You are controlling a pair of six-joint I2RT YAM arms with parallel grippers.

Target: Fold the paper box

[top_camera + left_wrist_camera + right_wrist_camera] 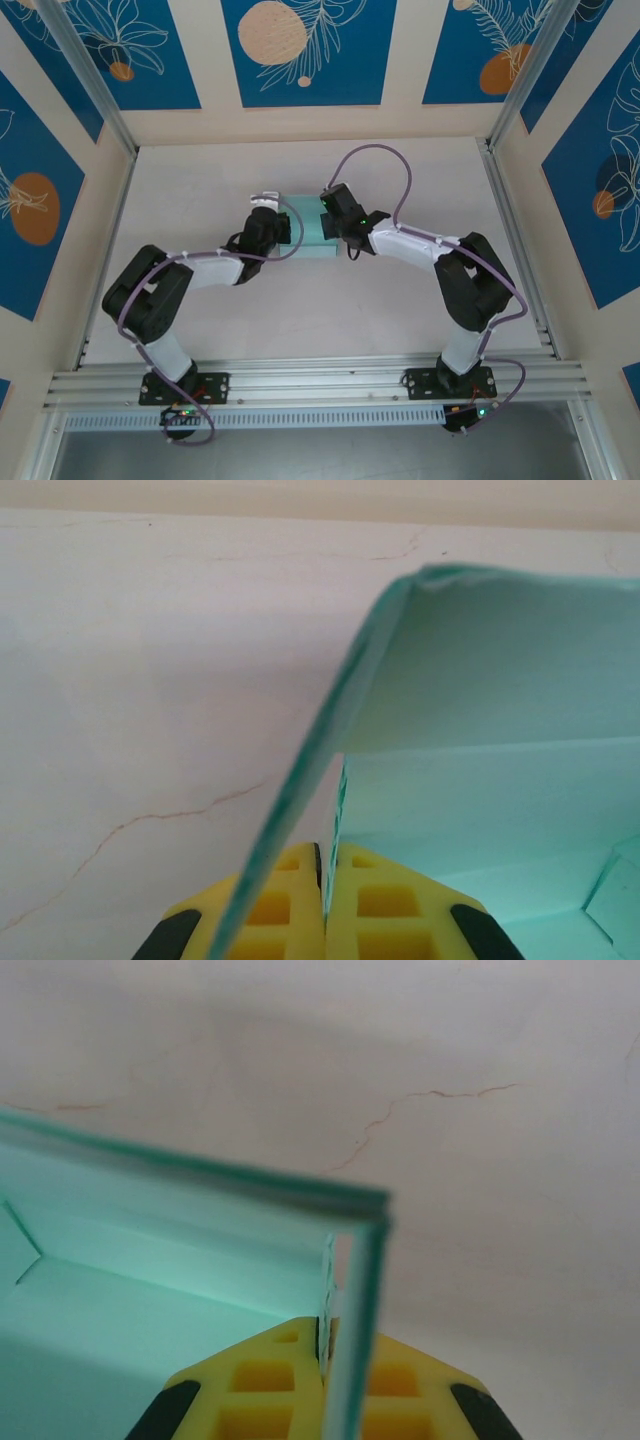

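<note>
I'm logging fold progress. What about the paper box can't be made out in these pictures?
Top view: the paper box is small, and the left gripper and right gripper cover its ends, so flap states are unclear.
Left wrist view: the box runs off the right and bottom edges.
Right wrist view: its near edge is blurred; the rest runs off the left edge.

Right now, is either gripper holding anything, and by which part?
Both hold the paper box: the left gripper pinches the card wall at its left end, the right gripper the card wall at its right end.
</note>
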